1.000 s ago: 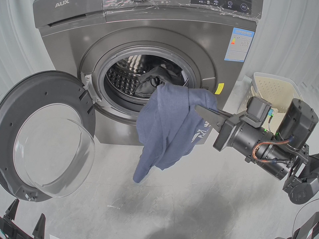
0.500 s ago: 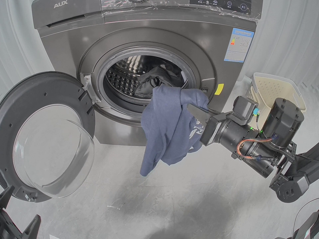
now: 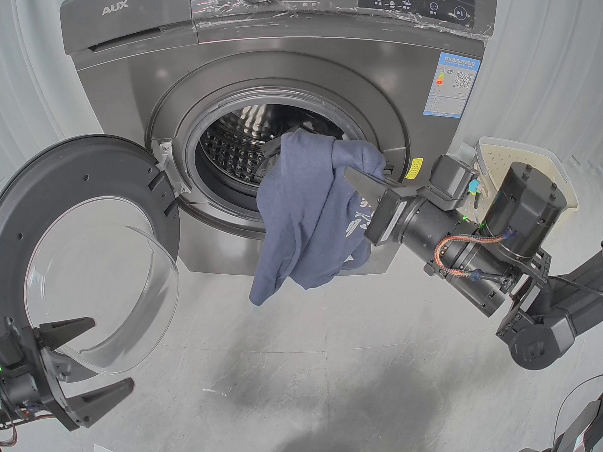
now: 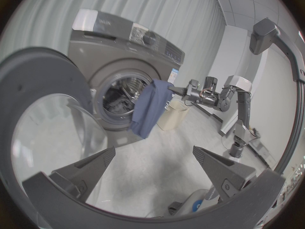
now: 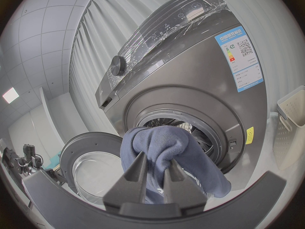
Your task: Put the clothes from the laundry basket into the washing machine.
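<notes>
A grey front-loading washing machine [image 3: 276, 51] stands ahead with its round door [image 3: 81, 246] swung open to the left. Dark clothes [image 3: 267, 158] lie inside the drum. My right gripper [image 3: 359, 182] is shut on a navy blue garment [image 3: 301, 208], held at the right rim of the drum opening; the cloth hangs down over the machine's front. The right wrist view has the garment [image 5: 159, 143] bunched over my right gripper [image 5: 157, 164]. My left gripper [image 3: 85, 359] hangs open and empty low at the left, below the door. A cream laundry basket [image 3: 502, 158] stands right of the machine.
Grey floor [image 3: 326, 371] spreads open in front of the machine. Pale curtains [image 3: 553, 58] hang behind it. The open door's glass bowl [image 3: 100, 284] juts out near my left gripper.
My right gripper has carried the blue garment leftward to the drum opening. My left gripper has risen into the head view at the lower left.
</notes>
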Available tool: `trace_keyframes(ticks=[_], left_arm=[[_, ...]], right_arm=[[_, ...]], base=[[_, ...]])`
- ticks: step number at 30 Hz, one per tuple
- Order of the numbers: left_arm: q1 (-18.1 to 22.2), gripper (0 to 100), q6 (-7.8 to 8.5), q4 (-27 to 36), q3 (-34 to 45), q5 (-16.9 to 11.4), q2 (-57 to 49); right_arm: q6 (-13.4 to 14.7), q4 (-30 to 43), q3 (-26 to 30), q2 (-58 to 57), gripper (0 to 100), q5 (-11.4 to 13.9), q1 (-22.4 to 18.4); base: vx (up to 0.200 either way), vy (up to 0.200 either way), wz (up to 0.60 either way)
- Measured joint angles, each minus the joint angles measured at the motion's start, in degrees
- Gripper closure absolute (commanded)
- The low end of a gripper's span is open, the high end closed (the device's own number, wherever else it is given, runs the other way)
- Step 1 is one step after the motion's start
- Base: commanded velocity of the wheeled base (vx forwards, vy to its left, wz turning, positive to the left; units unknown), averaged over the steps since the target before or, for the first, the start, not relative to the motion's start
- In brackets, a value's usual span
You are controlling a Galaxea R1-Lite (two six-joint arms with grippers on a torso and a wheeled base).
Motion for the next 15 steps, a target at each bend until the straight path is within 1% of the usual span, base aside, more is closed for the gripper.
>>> trace_keyframes(ticks=[4,7,11,15], left_arm=[[-4.92,0,0.02,-6.05,-0.18,-0.45,9.67],[-7.41,0,0.11,-10.64,-0.33,-0.62,16.65],[-9.5,0,0.29,-17.49,-0.49,-0.79,25.71],[-11.18,0,0.38,-21.85,-0.93,-0.89,33.35]], right_arm=[[0.13,-0.11,-0.85,0.41,100,-0.1,-0.04],[0.2,-0.28,-1.23,0.66,100,-0.12,-0.02],[0.26,-0.52,-1.51,0.91,100,-0.21,0.2],[0.33,-0.63,-1.51,1.1,100,-0.27,0.41]], base=[[0.0,0.0,0.0],[0.0,0.0,0.0],[0.0,0.0,0.0],[0.0,0.0,0.0]])
